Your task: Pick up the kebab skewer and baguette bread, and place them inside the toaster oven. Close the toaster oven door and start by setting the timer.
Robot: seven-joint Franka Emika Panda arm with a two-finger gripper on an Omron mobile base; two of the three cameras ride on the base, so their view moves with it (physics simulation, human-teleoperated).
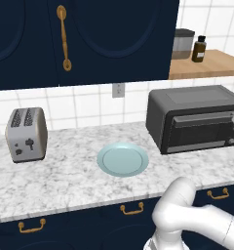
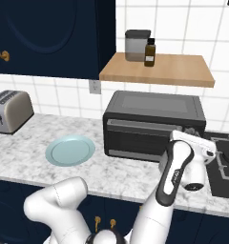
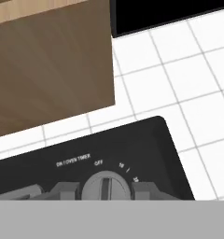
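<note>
One silver two-slot toaster (image 1: 26,134) stands at the counter's left, one pale blue plate (image 1: 123,159) mid-counter, one toaster oven (image 2: 153,125) at right, door (image 2: 141,137) closed. Up close, its timer dial (image 3: 106,186) is just past "OFF", with faint numerals beside. Gripper (image 3: 106,189) fingers (image 3: 149,191) clamp that dial.

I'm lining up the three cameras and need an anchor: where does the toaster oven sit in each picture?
Left base view: toaster oven at right, right of the plate.
Right base view: centre, under the wooden shelf.
Hand view: its black knob panel along the bottom.
Shared landmark: the wooden shelf, above the oven.
</note>
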